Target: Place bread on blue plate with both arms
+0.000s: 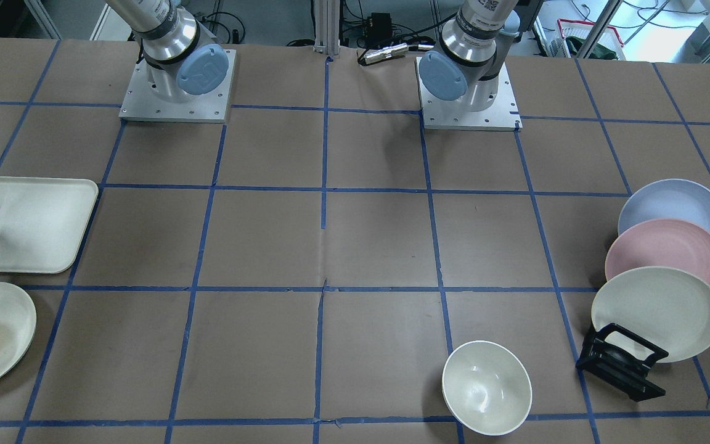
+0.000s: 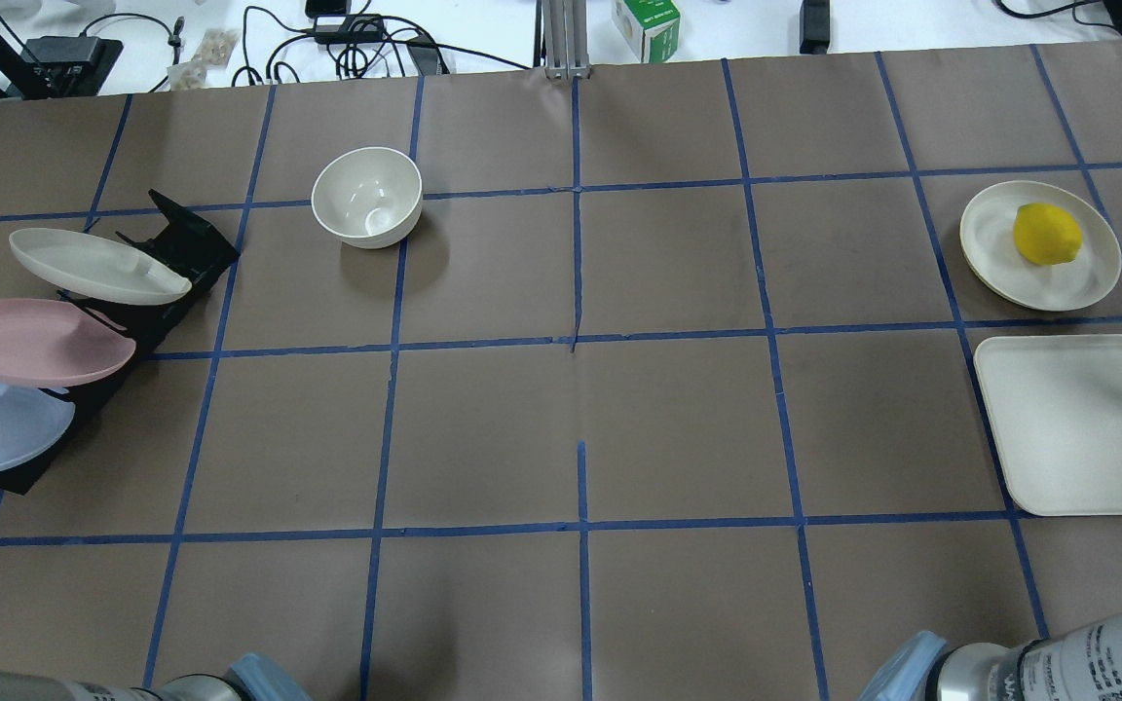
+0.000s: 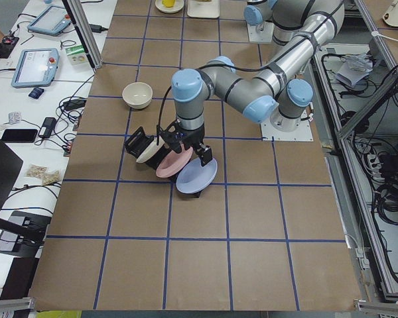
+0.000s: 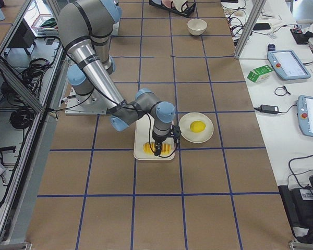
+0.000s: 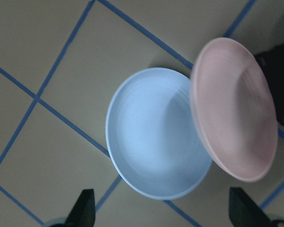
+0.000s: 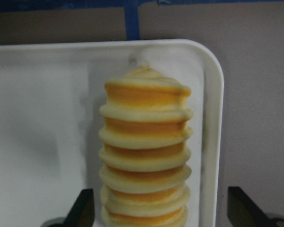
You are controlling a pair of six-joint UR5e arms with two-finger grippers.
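Right wrist-mounted view puts the bread (image 6: pixel 146 151) straight under my right gripper (image 6: pixel 161 208); its jaws stand wide apart and hold nothing, straddling the loaf across its width; the loaf lies on the white tray (image 6: pixel 38 118) close by one short rim, at my right end of the table; my left gripper (image 5: pixel 163 210) hangs at the other end, jaws likewise spread and empty, over the blue plate (image 5: pixel 154 135), which leans in the black rack (image 2: pixel 193 255) with the pink plate (image 5: pixel 236 109) overlapping its edge; nothing is grasped yet, so I judge the task barely begun; trouble I foresee on the right: one jaw appears to line up beyond the tray's rim, so a straight descent may land it on that rim and tip or shove the tray; the ridged, rounded crust may also squirm free if I pinch off-centre; on the left, the plate is tilted and thin-edged, so a shallow bite could let it slip, and a careless lift could catch the pink plate or drag the rack along; bread and plate lie well apart, so a dropped plate leaves the loaf no landing place
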